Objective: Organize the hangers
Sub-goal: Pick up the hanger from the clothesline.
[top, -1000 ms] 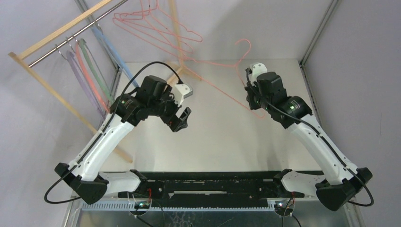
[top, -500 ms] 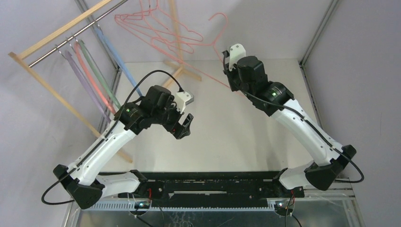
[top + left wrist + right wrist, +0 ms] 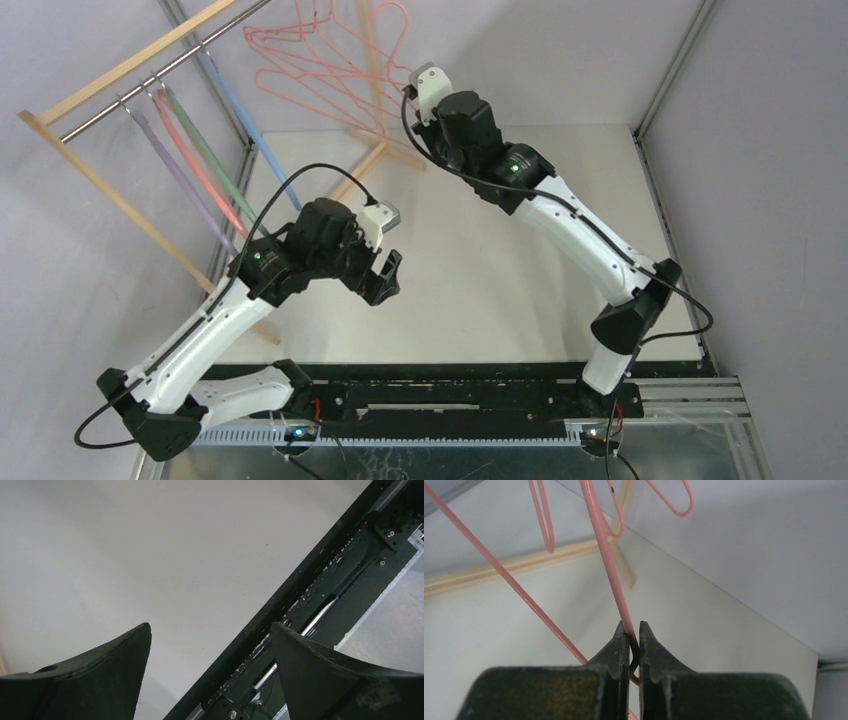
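My right gripper is shut on a thin pink wire hanger, raised beside the rack at the back; its hook curls above the fingers. In the right wrist view the pink wire hanger runs up from between my closed right gripper. More pink wire hangers hang bunched just left of it. Lilac, pink, green and blue hangers hang from the metal rod. My left gripper hovers open over the table, holding nothing.
The light wooden rack frame leans along the left side, with its foot on the table at the back. A black rail runs along the near edge by the arm bases. Grey walls close in both sides.
My right arm has swung left and back toward the rack, carrying the pink wire hanger higher. My left arm has drifted slightly nearer, still open.
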Robot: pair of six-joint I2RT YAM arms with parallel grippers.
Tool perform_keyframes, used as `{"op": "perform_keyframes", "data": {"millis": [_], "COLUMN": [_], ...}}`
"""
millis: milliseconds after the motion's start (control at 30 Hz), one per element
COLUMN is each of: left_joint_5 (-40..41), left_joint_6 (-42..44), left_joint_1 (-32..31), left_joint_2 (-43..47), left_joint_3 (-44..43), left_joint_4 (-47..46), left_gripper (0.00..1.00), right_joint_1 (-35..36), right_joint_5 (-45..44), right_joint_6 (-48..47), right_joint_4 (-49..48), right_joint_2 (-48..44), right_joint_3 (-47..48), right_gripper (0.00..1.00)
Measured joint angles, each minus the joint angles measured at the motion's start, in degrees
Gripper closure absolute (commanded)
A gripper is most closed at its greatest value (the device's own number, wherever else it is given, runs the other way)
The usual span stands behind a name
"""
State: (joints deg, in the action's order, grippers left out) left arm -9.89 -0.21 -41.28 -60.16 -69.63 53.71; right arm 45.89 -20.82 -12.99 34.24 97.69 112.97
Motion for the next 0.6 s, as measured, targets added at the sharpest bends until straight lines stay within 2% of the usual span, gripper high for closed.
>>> {"op": "perform_keyframes", "data": {"millis": [200, 433, 600], "left_joint_5": [0.5, 2.2, 5.7], "left_joint_6": [-1.6, -2.4, -3.4], "left_joint_1": [-0.5, -0.6, -0.6], "left_joint_2": [3.0, 6.1, 6.1], "left_joint_3": [4.4, 5.2, 5.1], "left_joint_4": [-0.4, -0.3, -1.2], "left_gripper": [0.08, 0.07, 0.07], "right_joint_1": [1.0, 1.5, 1.9], "right_joint_5": [-0.3, -3.5, -5.4], "right_joint_6": [-1.3, -3.8, -3.9], "right_joint_4": [-0.2, -1.4, -0.9], "right_joint_2": [7.3, 15.8, 17.9], "right_joint_3": [7.3, 14.4, 15.5], "right_gripper": [1.00, 1.00, 1.00]}}
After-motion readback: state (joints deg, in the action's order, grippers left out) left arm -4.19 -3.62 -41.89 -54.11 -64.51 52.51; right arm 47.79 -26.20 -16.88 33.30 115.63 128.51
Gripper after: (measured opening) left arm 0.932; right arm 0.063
